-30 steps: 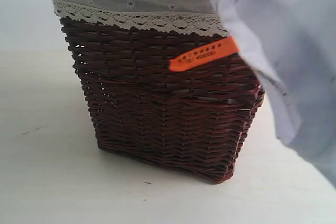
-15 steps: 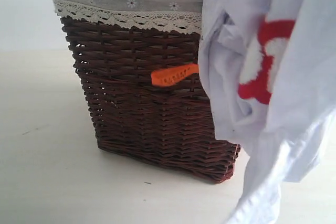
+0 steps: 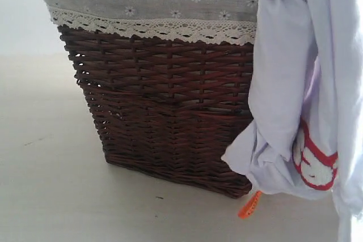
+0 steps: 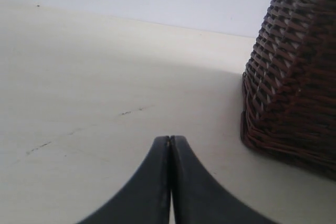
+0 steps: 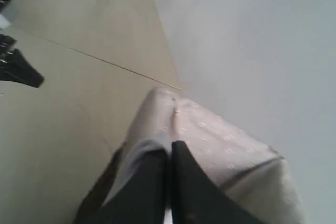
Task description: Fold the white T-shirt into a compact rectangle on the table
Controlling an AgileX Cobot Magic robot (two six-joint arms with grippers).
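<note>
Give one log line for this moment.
left gripper: shut, empty | right gripper: shut on white T-shirt, hanging beside basket | fold: not started

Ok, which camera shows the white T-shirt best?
The exterior view: the white T-shirt hangs in front of the wicker basket, with its red-outlined lettering and orange tag visible. The right wrist view shows only a pale strip, probably the shirt, beside the shut right end effector. The left wrist view shows none.
</note>
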